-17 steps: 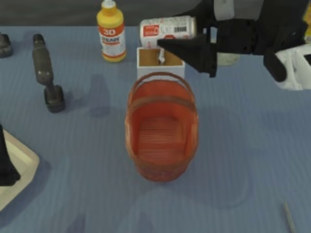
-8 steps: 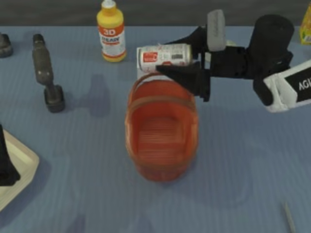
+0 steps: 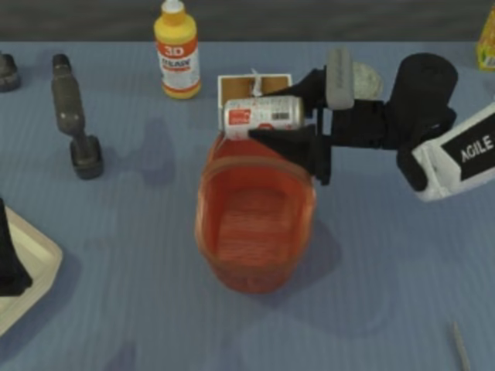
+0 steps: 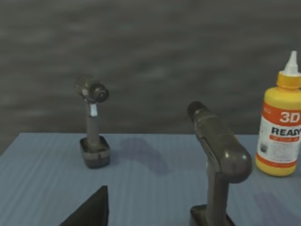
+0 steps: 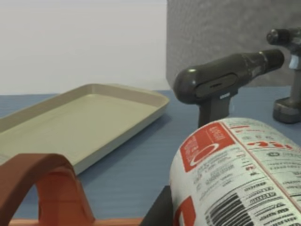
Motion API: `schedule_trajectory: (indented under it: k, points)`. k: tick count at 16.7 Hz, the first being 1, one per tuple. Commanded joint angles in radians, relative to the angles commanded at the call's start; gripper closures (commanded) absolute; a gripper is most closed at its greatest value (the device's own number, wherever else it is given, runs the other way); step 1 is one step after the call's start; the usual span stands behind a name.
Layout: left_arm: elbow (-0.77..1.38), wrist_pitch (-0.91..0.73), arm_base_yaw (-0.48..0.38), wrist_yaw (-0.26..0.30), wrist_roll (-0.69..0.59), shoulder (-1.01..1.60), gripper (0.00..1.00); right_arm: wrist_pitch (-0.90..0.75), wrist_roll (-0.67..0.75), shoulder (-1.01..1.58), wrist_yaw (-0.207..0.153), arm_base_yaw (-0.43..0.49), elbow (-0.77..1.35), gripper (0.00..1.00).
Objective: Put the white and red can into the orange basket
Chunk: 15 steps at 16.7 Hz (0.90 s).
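Observation:
The white and red can (image 3: 263,116) lies on its side in the air, with my right gripper (image 3: 303,114) shut on its right end. It hangs just over the far rim of the orange basket (image 3: 203,209), which stands mid-table with nothing inside. In the right wrist view the can (image 5: 235,174) fills the near corner, with an orange basket handle (image 5: 47,183) beside it. My left gripper (image 3: 9,259) stays parked at the table's left edge, over the tray.
A white box (image 3: 255,85) stands right behind the can, with a yellow bottle (image 3: 177,50) to its left. Two dark drills (image 3: 75,116) (image 3: 6,71) sit at the far left. A beige tray (image 3: 35,267) lies at the near left, and a grey lump (image 3: 367,77) behind my right arm.
My right gripper has carried the can from over the white box toward the near side, to the basket's far rim. The basket looks slightly shifted. The left arm has not moved.

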Motion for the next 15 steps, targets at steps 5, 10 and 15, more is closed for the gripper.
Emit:
schedule_trajectory:
  k: [5,10,15]
  points:
    - [0.0,0.0,0.0,0.0,0.0,0.0,0.0,0.0,0.0,0.0,0.0,0.0,0.0,0.62]
    - [0.0,0.0,0.0,0.0,0.0,0.0,0.0,0.0,0.0,0.0,0.0,0.0,0.0,0.25]
    - [0.0,0.0,0.0,0.0,0.0,0.0,0.0,0.0,0.0,0.0,0.0,0.0,0.0,0.0]
